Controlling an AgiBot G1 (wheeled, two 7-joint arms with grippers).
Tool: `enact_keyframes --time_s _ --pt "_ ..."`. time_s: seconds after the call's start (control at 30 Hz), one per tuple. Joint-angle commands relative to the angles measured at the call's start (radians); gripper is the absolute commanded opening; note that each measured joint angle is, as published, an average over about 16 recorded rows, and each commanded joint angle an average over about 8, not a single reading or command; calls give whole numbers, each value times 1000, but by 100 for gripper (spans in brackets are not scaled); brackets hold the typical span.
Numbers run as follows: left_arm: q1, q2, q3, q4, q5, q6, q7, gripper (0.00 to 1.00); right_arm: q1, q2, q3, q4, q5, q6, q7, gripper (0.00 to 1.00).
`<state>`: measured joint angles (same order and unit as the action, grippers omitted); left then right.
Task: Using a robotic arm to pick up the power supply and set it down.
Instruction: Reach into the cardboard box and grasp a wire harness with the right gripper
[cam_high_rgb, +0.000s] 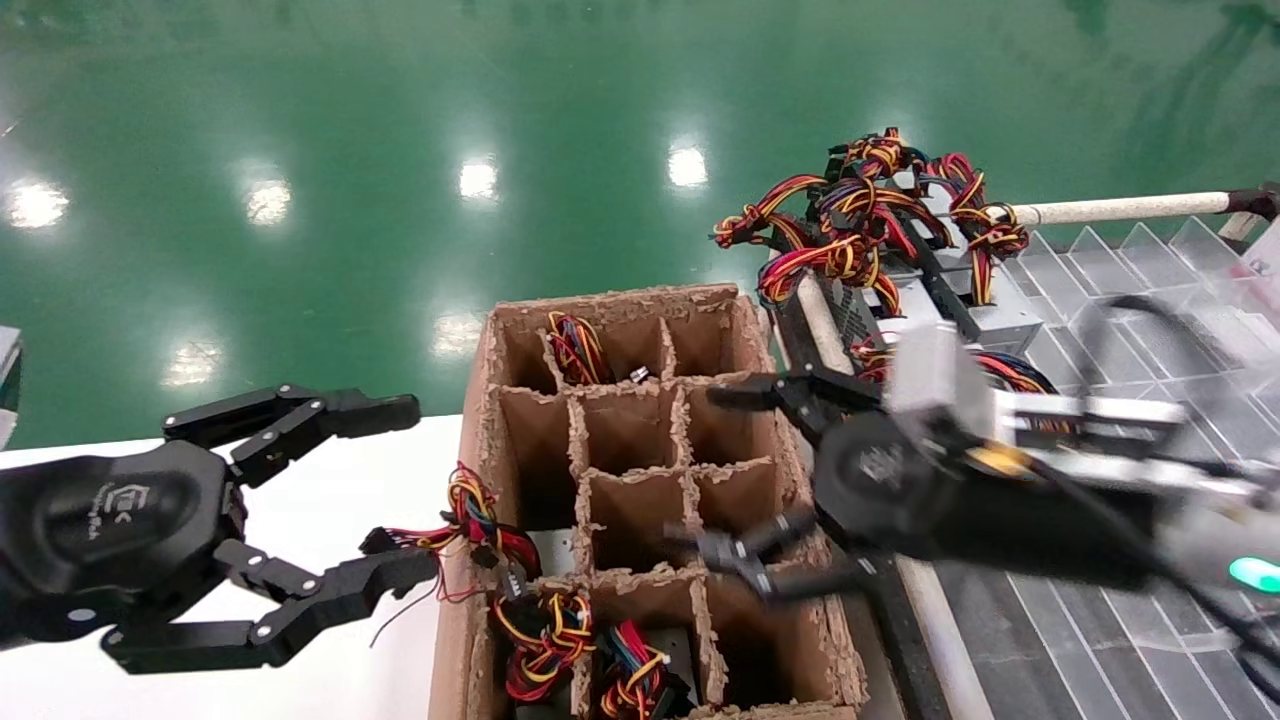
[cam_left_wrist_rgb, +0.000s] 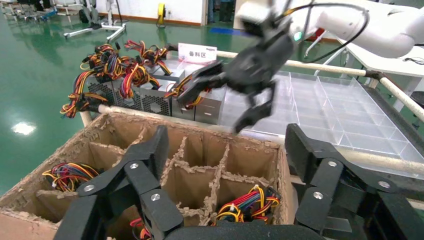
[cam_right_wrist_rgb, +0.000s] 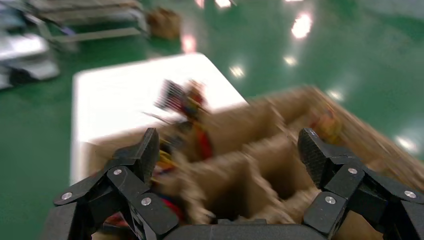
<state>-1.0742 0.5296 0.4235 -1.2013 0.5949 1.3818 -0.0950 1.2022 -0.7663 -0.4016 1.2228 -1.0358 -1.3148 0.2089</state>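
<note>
Several silver-grey power supplies (cam_high_rgb: 1000, 318) with red, yellow and black wire bundles (cam_high_rgb: 860, 215) lie on the cart at the back right; the left wrist view shows their boxes (cam_left_wrist_rgb: 150, 99) too. More wire bundles (cam_high_rgb: 545, 630) sit in cells of the divided cardboard box (cam_high_rgb: 480, 400). My right gripper (cam_high_rgb: 710, 470) hangs open and empty over the box's right-hand cells, on the white robotic arm (cam_left_wrist_rgb: 390, 30) with its green light (cam_high_rgb: 1255, 575). The right wrist view shows the right gripper (cam_right_wrist_rgb: 229, 150) above the cells. My left gripper (cam_high_rgb: 420, 485) is open beside the box's left wall.
The box stands between a white table (cam_high_rgb: 330, 640) on the left and a cart on the right. The cart holds clear plastic divider trays (cam_high_rgb: 1130, 270) and has a pale rail (cam_high_rgb: 1120, 208). Green floor lies beyond. Loose wires (cam_high_rgb: 470, 520) hang over the box's left wall.
</note>
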Motion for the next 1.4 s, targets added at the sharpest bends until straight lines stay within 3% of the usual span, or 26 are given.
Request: enact_keyframes --time_s 0.03,0.3,0.57,0.63,0.83,0.9,1.4 --pt "0 0 0 0 0 0 0 0 29 -34 -25 -28 -58 37 13 100" --pt "0 0 0 0 0 0 0 0 126 -186 -111 -147 -153 61 78 100" --pt "0 0 0 0 0 0 0 0 185 -329 -166 -290 -181 58 122 100" --pt "0 0 0 0 0 0 0 0 199 -363 -179 -327 -188 51 121 90" --pt "0 0 0 0 0 0 0 0 242 -448 -217 -422 -220 34 107 17" --pt "0 0 0 0 0 0 0 0 253 -465 -227 -444 -232 31 100 2" --pt "0 0 0 0 0 0 0 0 251 -458 -246 -442 -276 58 94 0"
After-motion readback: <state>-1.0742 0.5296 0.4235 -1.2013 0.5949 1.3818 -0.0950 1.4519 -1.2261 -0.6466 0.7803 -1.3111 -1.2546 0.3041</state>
